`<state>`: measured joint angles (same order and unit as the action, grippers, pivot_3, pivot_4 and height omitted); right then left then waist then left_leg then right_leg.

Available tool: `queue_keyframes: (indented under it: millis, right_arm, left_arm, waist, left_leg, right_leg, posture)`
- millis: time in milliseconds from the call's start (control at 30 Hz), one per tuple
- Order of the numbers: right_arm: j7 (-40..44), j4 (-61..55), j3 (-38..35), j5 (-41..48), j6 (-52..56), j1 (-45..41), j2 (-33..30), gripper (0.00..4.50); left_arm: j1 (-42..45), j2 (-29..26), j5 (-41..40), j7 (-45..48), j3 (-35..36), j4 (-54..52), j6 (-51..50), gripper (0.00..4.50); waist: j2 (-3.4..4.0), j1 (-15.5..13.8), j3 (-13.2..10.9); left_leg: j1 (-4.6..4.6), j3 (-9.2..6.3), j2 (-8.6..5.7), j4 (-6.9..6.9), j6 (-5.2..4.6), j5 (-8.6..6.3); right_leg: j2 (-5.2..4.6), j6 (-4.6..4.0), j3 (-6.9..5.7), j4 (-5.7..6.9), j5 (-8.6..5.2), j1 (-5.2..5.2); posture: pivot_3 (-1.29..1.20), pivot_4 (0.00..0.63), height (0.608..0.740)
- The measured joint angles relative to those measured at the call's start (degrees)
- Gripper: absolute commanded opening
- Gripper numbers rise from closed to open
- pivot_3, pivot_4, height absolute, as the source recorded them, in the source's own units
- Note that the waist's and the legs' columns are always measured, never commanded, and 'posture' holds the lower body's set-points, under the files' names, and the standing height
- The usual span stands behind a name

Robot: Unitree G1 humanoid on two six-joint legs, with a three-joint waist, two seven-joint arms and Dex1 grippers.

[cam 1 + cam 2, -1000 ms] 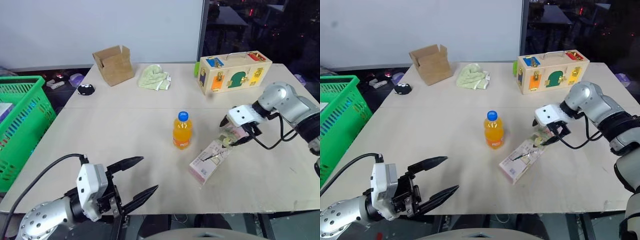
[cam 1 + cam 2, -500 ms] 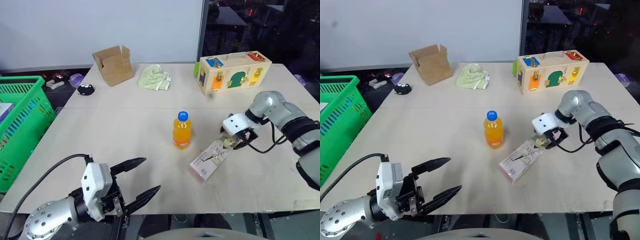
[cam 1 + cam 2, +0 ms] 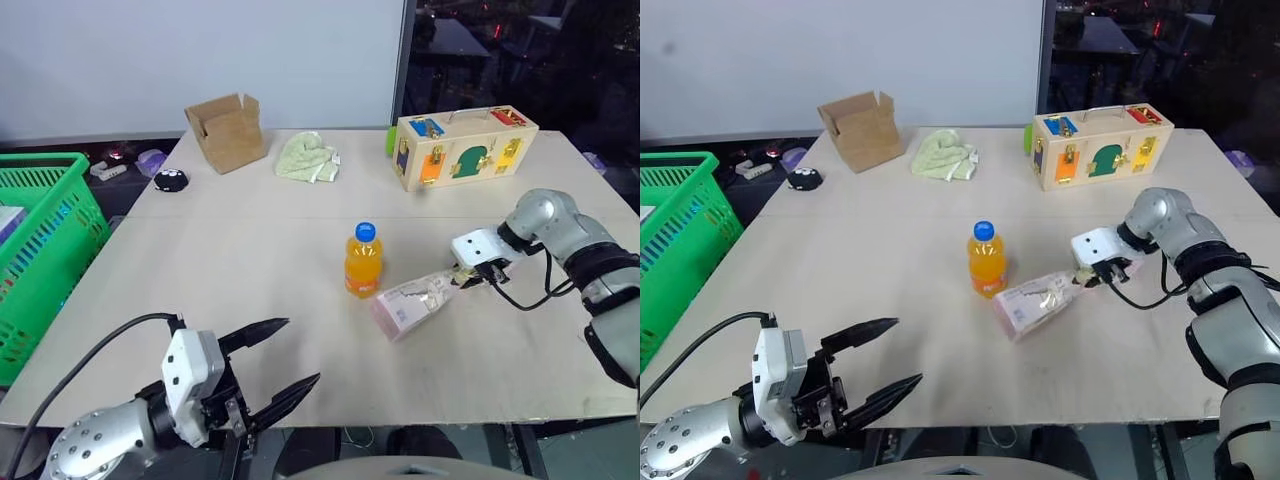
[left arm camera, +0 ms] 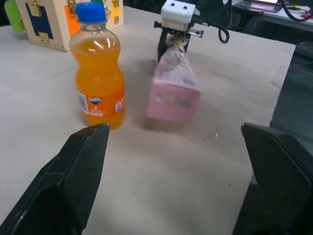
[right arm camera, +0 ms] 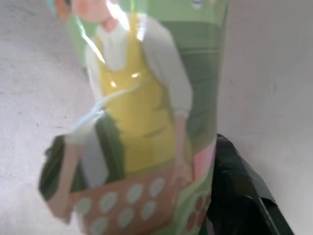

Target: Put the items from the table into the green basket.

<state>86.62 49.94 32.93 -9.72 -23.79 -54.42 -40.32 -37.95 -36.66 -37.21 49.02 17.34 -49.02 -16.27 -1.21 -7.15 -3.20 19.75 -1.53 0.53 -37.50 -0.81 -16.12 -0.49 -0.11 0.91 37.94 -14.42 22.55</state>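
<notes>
The orange-drink bottle (image 3: 364,262) with a blue cap stands upright mid-table (image 3: 250,250). Just right of it lies the long pink-and-white carton (image 3: 410,303), its near end close to the bottle's base. My right gripper (image 3: 466,277) points down at the carton's far end and is shut on it; the right wrist view has the carton (image 5: 137,112) pressed against a black finger (image 5: 239,196). My left gripper (image 3: 303,350) hovers open at the table's front edge, with nothing between its fingers. The green basket (image 3: 45,230) stands off the table's left side.
At the back of the table sit a cardboard box (image 3: 228,130), a crumpled pale green cloth (image 3: 308,157) and a wooden latch box (image 3: 465,145). A small black object (image 3: 171,179) lies near the back left edge.
My right gripper sank onto the carton's far end and shut on it. The carton swung round, its near end now closer to the bottle. The left gripper stayed put.
</notes>
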Motion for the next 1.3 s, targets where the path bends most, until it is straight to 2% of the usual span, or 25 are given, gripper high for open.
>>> queue_keyframes:
  millis: [133,167,233,467,600,667,767,933,1100,1300]
  right_arm:
    - [0.3,-5.3,-3.9,4.1,6.1,4.4,-2.5,1.21]
    - [0.4,-9.8,-7.0,8.8,11.5,7.9,-4.5,1.21]
    - [0.6,-13.0,-8.7,12.5,15.8,9.9,-6.0,1.21]
    - [0.6,-41.5,-21.1,34.9,47.4,23.4,-12.8,1.21]
    - [-5.3,-59.4,-30.1,50.3,64.3,26.1,-13.1,1.21]
    - [-9.0,-63.8,-32.2,54.5,69.3,25.9,-12.3,1.21]
    - [-16.0,-68.5,-32.3,57.5,75.0,24.1,-9.1,1.21]
    - [-27.4,-71.3,-27.4,57.5,80.9,15.4,0.5,1.21]
    - [-29.2,-71.7,-24.0,57.5,82.9,13.2,3.5,1.21]
    - [-26.6,-71.2,-20.6,55.9,81.0,11.1,4.7,1.21]
  left_arm:
    - [1.6,0.1,-0.1,0.0,-0.2,0.4,0.3,4.5]
    - [3.0,0.3,-0.5,-0.2,-0.4,1.0,0.3,4.5]
    - [4.1,0.5,-1.0,-0.5,-0.5,1.7,0.1,4.5]
    - [10.3,2.6,-9.9,-6.2,-0.2,2.4,-3.5,4.5]
    - [15.1,1.9,-16.0,-11.6,0.0,1.6,-7.2,4.5]
    - [17.9,0.9,-19.2,-14.3,0.0,1.0,-9.0,4.5]
    - [23.2,-0.4,-25.2,-18.9,0.0,0.4,-11.4,4.5]
    - [34.6,-1.7,-33.0,-25.4,-2.1,1.2,-14.3,4.5]
    - [38.2,-2.3,-37.8,-28.8,-3.9,2.2,-16.2,4.5]
    - [39.8,-1.3,-37.8,-29.5,-5.6,2.5,-16.5,4.5]
  waist:
    - [0.01,-0.3,0.0]
    - [0.04,-0.6,0.0]
    - [0.08,-0.6,0.0]
    - [0.28,-0.2,-0.2]
    - [0.25,0.1,-0.2]
    - [0.2,0.1,-0.1]
    - [0.18,0.3,-0.1]
    - [0.17,1.1,-0.1]
    - [0.11,1.0,-0.1]
    - [0.09,0.7,-0.1]
  left_leg:
    - [0.09,-0.08,-0.01,-0.02,0.0,0.0]
    - [0.16,-0.13,-0.03,-0.02,0.0,0.0]
    - [0.21,-0.12,-0.03,0.01,0.0,-0.01]
    - [0.38,-0.26,-0.02,0.0,0.0,-0.01]
    - [0.32,-0.36,0.01,-0.02,-0.01,-0.01]
    - [0.24,-0.38,0.01,-0.06,0.0,-0.01]
    - [0.12,-0.29,0.01,-0.08,0.0,-0.01]
    - [0.17,-0.28,-0.02,-0.11,0.01,0.0]
    - [0.49,-0.32,-0.12,-0.11,0.02,0.0]
    - [0.74,-0.37,-0.16,-0.22,0.02,0.0]
  right_leg:
    - [-0.02,-0.1,-0.06,-0.02,0.05,0.03]
    - [-0.05,-0.17,-0.1,-0.04,0.1,0.06]
    - [-0.05,-0.16,-0.09,-0.07,0.1,0.09]
    - [-0.02,0.05,-0.21,-0.08,0.2,0.22]
    - [0.11,0.27,-0.29,-0.05,0.08,0.18]
    - [0.36,0.27,-0.29,-0.03,0.07,0.09]
    - [0.4,0.19,-0.18,0.01,0.04,0.01]
    - [0.48,0.23,-0.12,0.04,0.13,0.06]
    - [0.34,0.02,-0.15,-0.11,0.26,0.24]
    - [0.33,0.02,-0.18,-0.08,0.27,0.47]
  posture:
    - [0.27,0.0,0.74]
    - [0.26,0.0,0.74]
    - [0.25,0.0,0.74]
    - [0.22,0.0,0.74]
    - [0.21,0.0,0.74]
    - [0.2,0.0,0.74]
    - [0.19,0.0,0.74]
    - [0.19,0.0,0.74]
    - [0.21,0.0,0.74]
    - [0.21,0.0,0.74]
